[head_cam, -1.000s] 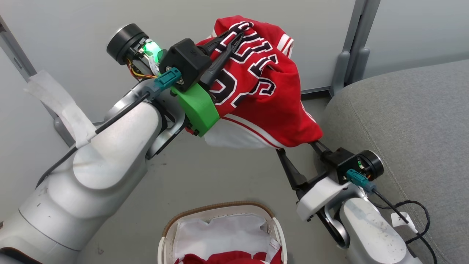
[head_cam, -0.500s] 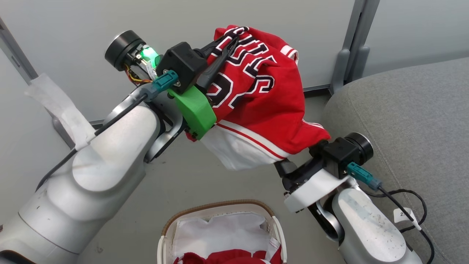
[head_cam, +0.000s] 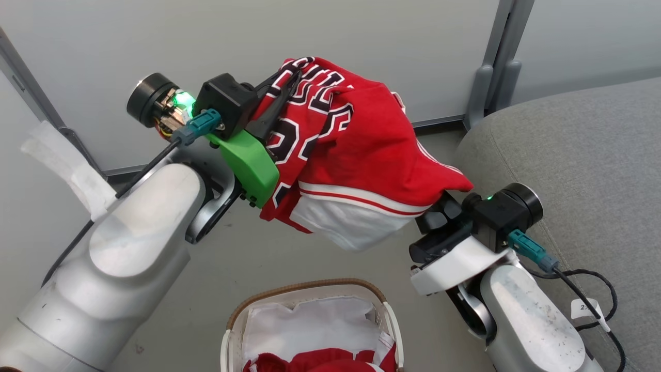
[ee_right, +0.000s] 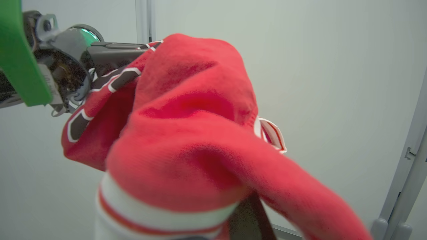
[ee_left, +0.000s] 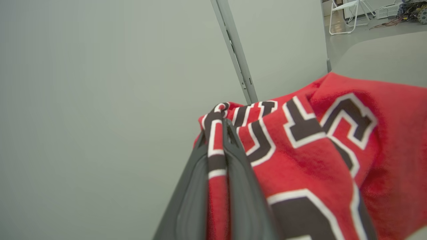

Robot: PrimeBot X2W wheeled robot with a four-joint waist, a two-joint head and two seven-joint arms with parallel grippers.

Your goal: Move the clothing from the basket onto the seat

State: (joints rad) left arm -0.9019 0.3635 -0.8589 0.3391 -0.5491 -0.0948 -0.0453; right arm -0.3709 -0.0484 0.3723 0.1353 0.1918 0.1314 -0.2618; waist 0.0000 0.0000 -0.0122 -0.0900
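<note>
"So, reading across from the left, what worries you?"

"Well, the left claw (ee_left: 223, 128) is clenched on a fold of the lettered red jersey (head_cam: 361, 155), which hangs in the air above the floor (head_cam: 268, 253), not yet over the seat (head_cam: 568, 155). The rest drapes loose, and I judge the white sleeve (head_cam: 351, 227) could snag on the green bracket (head_cam: 248, 165) at that wrist. Further right, cloth covers the right claw (head_cam: 439, 212), so I cannot tell whether it grips or merely props the hem. If it only props, a swing could slide the hem off and leave everything on one pinch."

"And the ground and the room?"

"Bare grey floor at left and middle, the basket (head_cam: 310, 287) low down holding another red garment (head_cam: 320, 360). Pale wall panels (head_cam: 232, 36) behind, a post (head_cam: 498, 57) between them. At right the grey seat is broad and rounded; released short of its edge, the jersey would likely fall to the floor."
</note>
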